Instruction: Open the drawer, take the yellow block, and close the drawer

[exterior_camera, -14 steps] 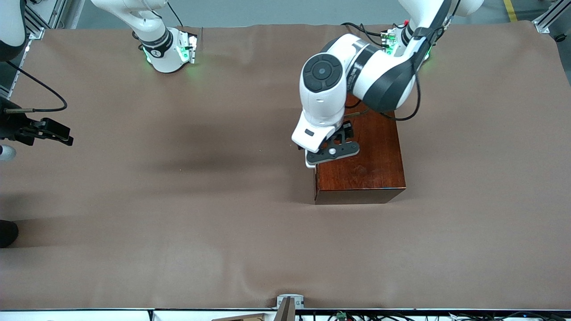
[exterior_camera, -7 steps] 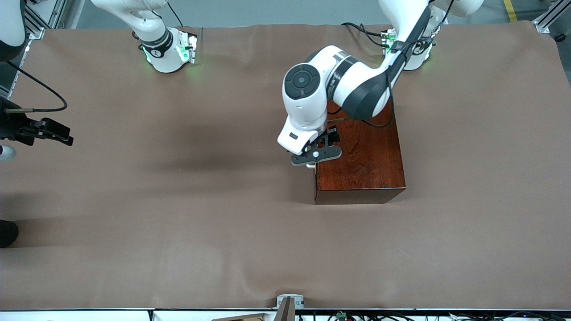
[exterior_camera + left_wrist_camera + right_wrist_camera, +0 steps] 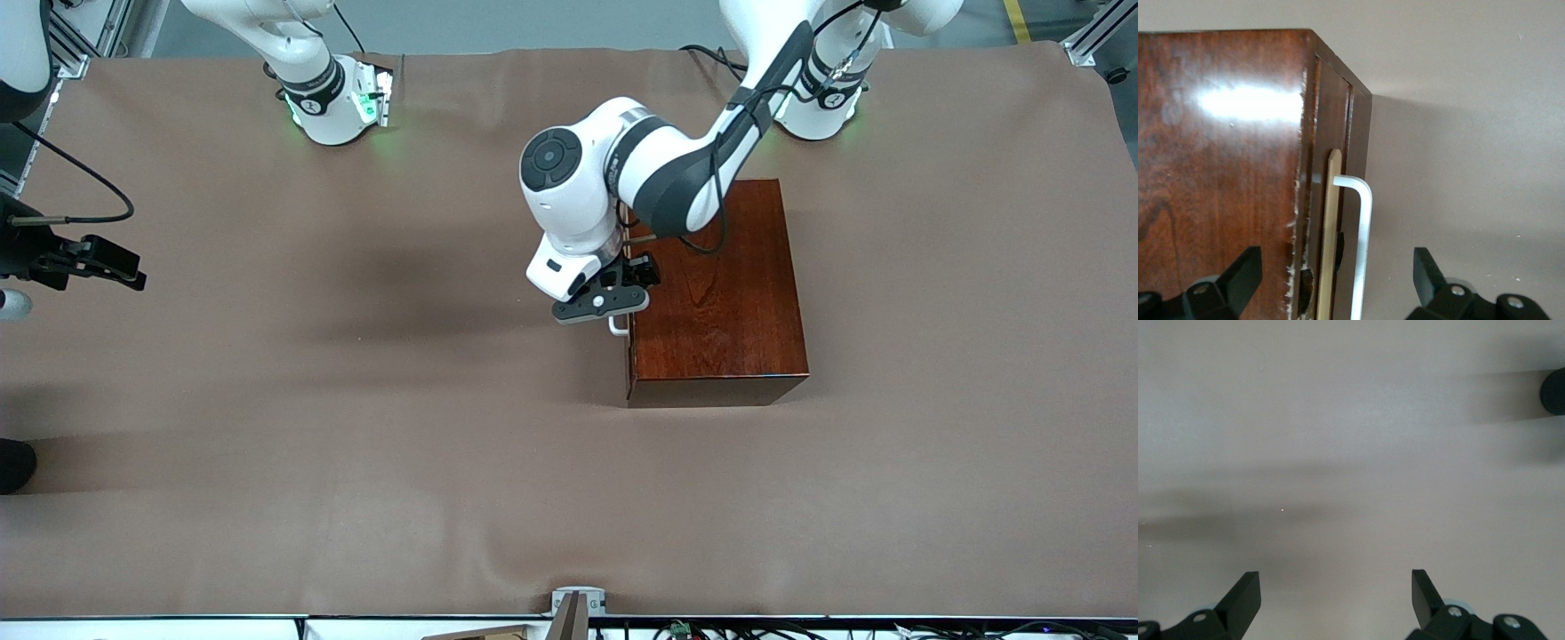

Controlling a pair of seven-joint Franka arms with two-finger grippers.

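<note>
1. Drawer point(image 3: 1333, 227): it sits shut or nearly shut in the dark reddish-brown wooden box point(image 3: 718, 293), which stands right of centre in the front view, on the brown table point(image 3: 356, 444).
2. Its front faces the right arm's end of the table. In the left wrist view the pale wood edge shows as a thin strip against the box face, low in the middle of the frame.
3. A white bar handle point(image 3: 1361, 247) sticks out from that strip. In the front view only a small bit of the handle point(image 3: 617, 326) peeks out just below the gripper, at the box's edge.
4. The left gripper point(image 3: 601, 303) hangs over the handle and the box's front edge, near the middle of the front view.
5. Its fingers are spread apart. In the left wrist view one fingertip point(image 3: 1245, 273) is over the box top and the other is over the bare table, with the handle between them and touching neither.
6. The right gripper point(image 3: 1336, 597) is spread wide too, over bare table with nothing between its fingers. That arm waits at the far left edge of the front view.
7. No yellow block shows in any view.
</note>
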